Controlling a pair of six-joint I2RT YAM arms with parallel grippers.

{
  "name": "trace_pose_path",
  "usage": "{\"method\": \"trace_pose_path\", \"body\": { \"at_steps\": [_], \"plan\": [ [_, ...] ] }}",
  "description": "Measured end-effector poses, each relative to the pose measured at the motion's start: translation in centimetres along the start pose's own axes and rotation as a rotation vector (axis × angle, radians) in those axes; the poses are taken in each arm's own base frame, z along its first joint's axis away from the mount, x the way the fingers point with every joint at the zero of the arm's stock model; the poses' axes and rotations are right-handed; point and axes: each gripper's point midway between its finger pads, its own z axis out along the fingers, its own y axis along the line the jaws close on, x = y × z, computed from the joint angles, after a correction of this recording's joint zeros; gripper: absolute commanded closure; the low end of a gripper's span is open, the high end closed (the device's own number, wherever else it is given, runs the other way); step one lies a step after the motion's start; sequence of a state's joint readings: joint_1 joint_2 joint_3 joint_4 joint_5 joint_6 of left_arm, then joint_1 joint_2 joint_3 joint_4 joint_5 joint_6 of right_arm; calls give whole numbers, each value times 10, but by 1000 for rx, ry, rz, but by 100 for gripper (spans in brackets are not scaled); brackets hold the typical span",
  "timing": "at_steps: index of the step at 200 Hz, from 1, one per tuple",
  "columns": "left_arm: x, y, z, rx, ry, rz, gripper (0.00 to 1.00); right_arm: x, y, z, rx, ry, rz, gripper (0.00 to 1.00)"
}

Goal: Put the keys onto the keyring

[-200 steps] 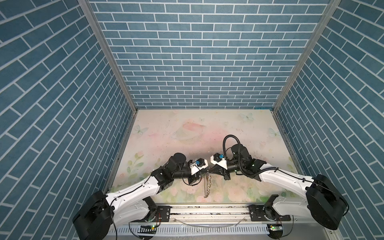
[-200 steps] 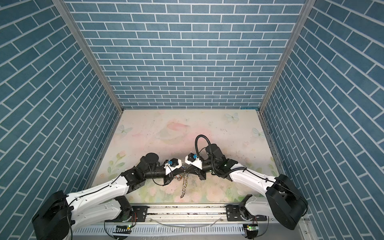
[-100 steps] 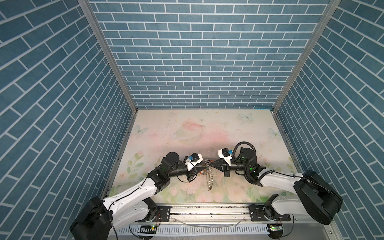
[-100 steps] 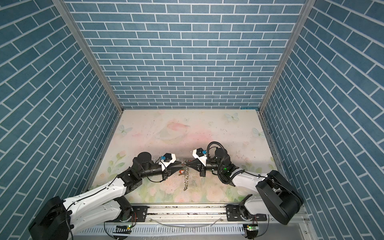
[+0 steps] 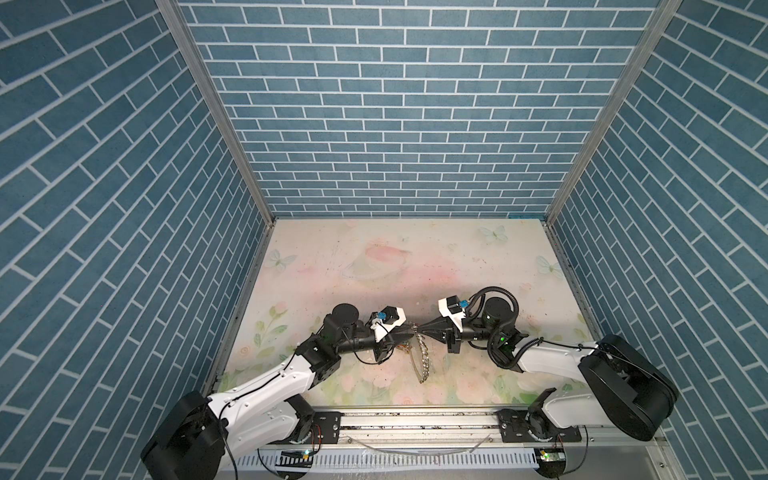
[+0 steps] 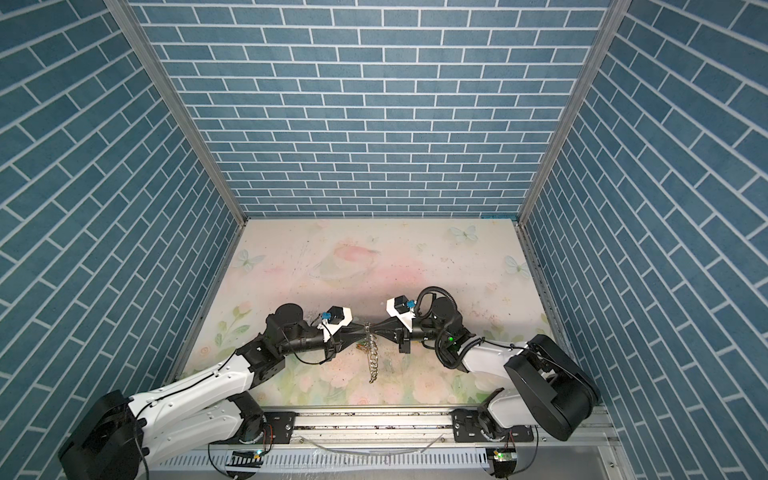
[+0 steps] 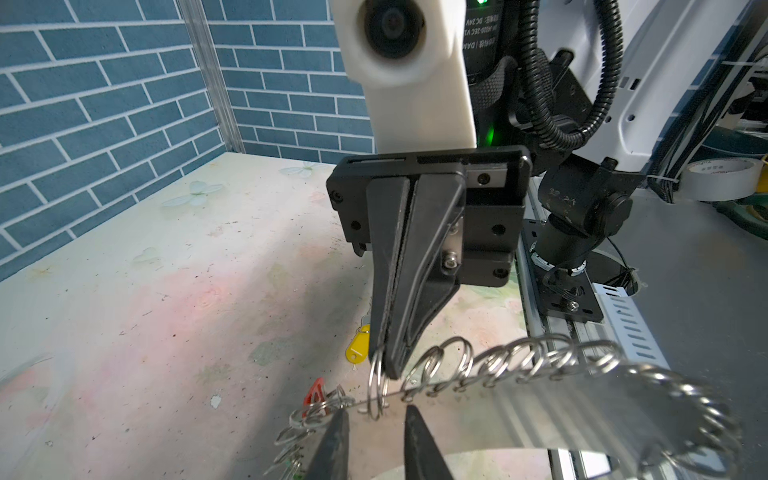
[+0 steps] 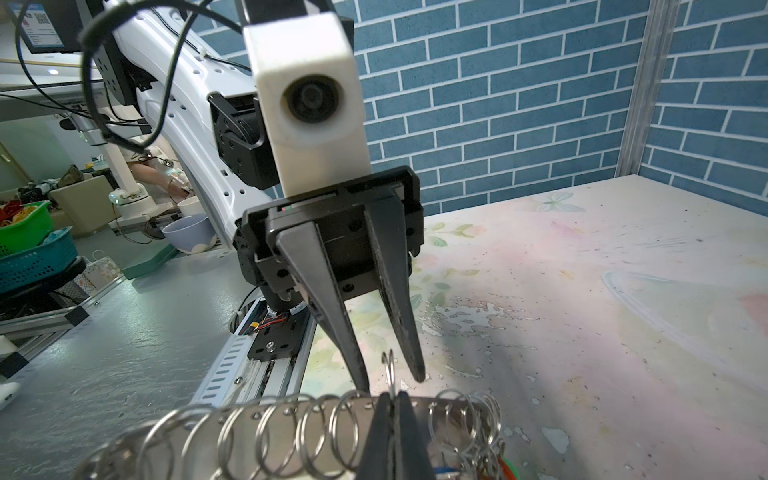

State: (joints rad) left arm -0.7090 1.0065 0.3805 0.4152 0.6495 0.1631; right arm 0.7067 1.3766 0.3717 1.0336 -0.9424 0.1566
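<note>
The right gripper (image 7: 388,365) is fully closed, pinching one silver wire ring on the rim of the flat grey oval metal keyring (image 5: 420,354), which it holds tilted above the pale floral-printed table (image 5: 374,257) near the front edge. The left gripper (image 8: 390,378) meets it tip to tip in both top views; its jaws stand slightly apart on either side of that same upright ring, gripping nothing. The key with the yellow oblong plastic tag (image 7: 358,345) lies on the table just beyond the keyring, apart from it, its metal part hidden. A red tag (image 7: 313,390) hangs among the rings.
</note>
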Motion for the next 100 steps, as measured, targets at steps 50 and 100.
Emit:
{"method": "trace_pose_path", "body": {
  "at_steps": [50, 100],
  "plan": [
    [-2, -2, 1, 21, -10, -10, 94, 5, 1, 2, -11, 12, 18, 100],
    [3, -1, 3, 26, 8, -29, 100, 9, 0, 3, -9, 22, 27, 89]
  ]
}}
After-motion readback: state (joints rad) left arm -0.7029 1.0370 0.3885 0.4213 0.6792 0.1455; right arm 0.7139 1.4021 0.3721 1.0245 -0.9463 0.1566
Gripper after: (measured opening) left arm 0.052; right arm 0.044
